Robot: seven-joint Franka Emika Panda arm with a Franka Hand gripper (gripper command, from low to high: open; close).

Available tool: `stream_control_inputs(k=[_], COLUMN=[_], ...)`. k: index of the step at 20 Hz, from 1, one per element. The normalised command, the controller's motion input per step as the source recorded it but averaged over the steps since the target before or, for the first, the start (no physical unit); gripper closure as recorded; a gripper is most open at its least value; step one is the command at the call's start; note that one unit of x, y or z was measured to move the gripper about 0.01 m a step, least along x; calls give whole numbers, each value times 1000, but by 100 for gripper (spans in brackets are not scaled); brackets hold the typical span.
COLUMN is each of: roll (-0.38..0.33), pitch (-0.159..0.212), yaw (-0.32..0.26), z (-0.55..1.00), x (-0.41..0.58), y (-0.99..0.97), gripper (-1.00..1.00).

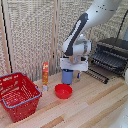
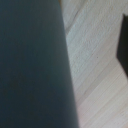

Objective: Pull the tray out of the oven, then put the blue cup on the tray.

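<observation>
We see the claw [image 1: 68, 75] closing around the cup [image 1: 67, 77] at frame centre, above the counter [image 1: 95, 105], beside the bowl [image 1: 63, 91].

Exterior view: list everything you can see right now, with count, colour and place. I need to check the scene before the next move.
oven: one, black with grey trim, exterior view's right, door open.
tray: one, dark bars, at the oven's opening.
blue cup: one, blue, mid-table, under the gripper.
red bowl: one, red, in front of the cup.
red basket: one, red mesh, exterior view's left.
orange bottle: one, upright beside the basket.
table: one, light wood.
gripper: one, white, at the cup; grasp unclear.
</observation>
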Motion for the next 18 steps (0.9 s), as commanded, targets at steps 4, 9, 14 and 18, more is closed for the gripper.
stream_control_inputs(k=[4, 9, 14, 18], roll=[0, 7, 15, 8], pitch=[-26, -57, -28, 47], yaw=[-55, -54, -115, -177], z=[14, 75, 438, 966], x=[-34, -3, 53, 108], y=[-5, -10, -10, -123], gripper=[100, 100, 100, 100])
